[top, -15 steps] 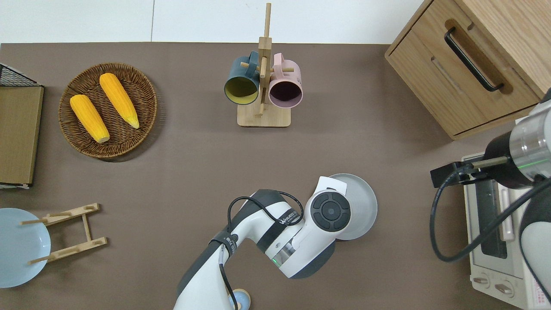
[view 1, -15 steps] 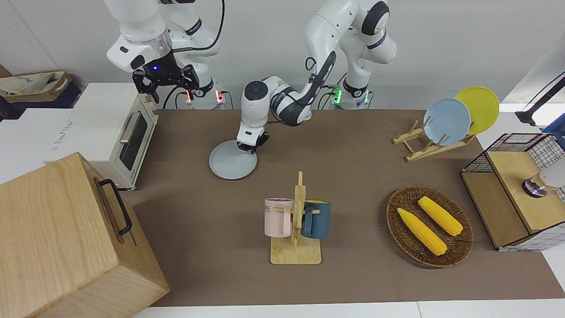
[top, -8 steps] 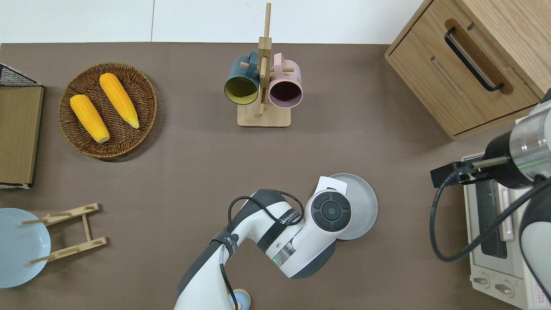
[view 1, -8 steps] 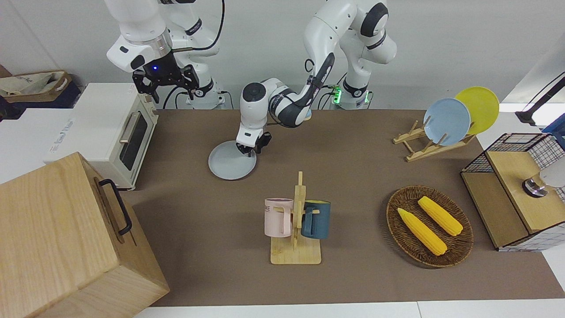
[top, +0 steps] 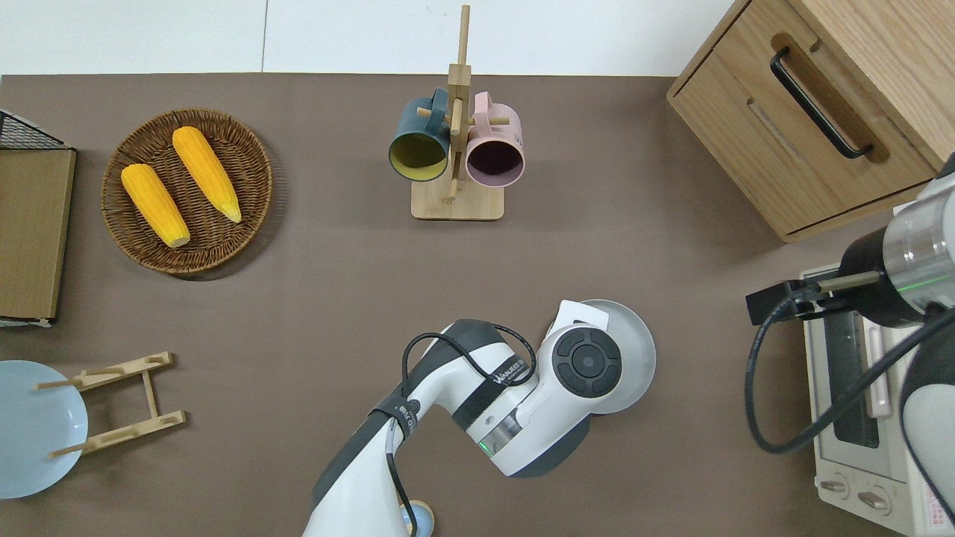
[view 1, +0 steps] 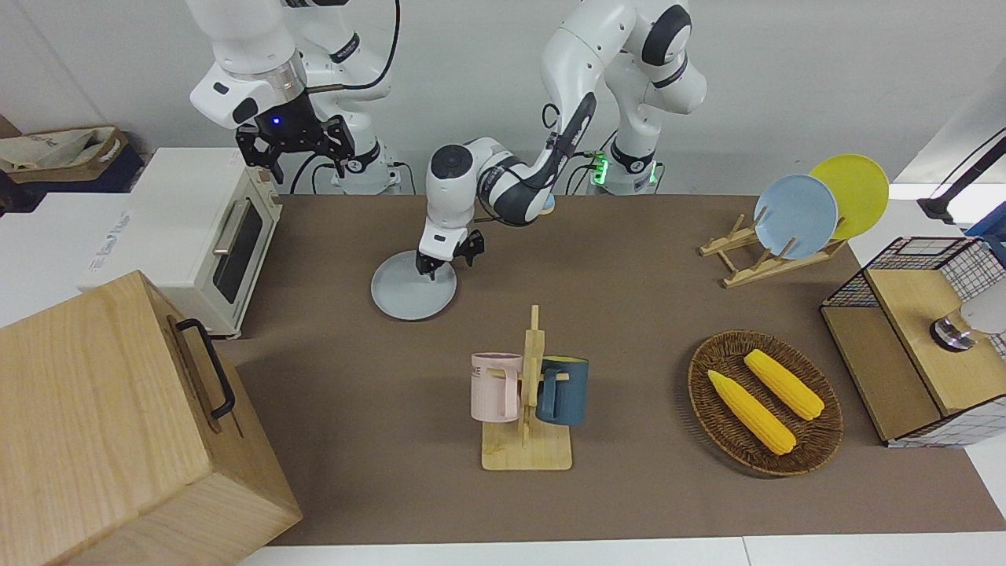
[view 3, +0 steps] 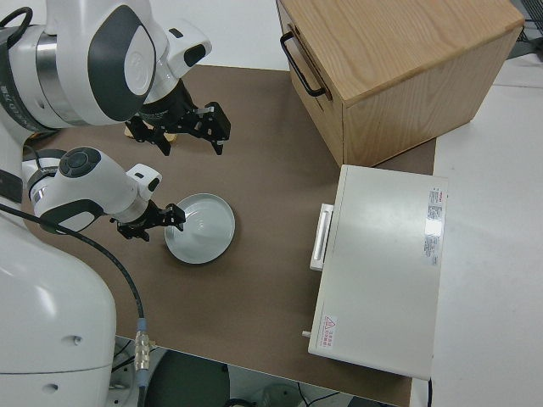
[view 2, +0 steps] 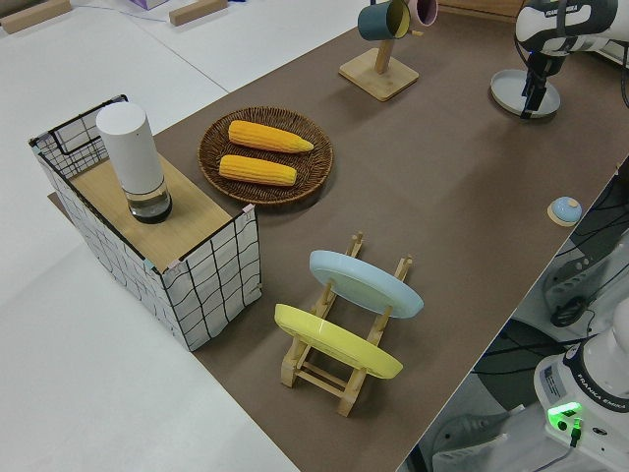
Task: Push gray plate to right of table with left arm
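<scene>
The gray plate (view 1: 409,292) (top: 636,350) (view 3: 204,229) lies flat on the brown table (view 1: 629,330), nearer to the robots than the mug rack and toward the right arm's end. My left gripper (view 1: 449,261) (view 3: 153,224) is low at the plate's rim on the side toward the left arm's end. It is open and straddles the rim: one fingertip (view 1: 427,270) is inside the plate, the other over the table. In the overhead view the wrist hides the fingers. The right gripper (view 1: 296,151) is parked, open and empty.
A white toaster oven (view 1: 192,224) and a wooden cabinet (view 1: 118,424) stand at the right arm's end. A mug rack (view 1: 528,401) stands mid-table. A corn basket (view 1: 764,402), a plate rack (view 1: 754,259) and a wire crate (view 1: 919,330) fill the left arm's end.
The left wrist has shifted a little toward the right arm's end and turned slightly. The plate has barely moved that way. The right arm has stayed still.
</scene>
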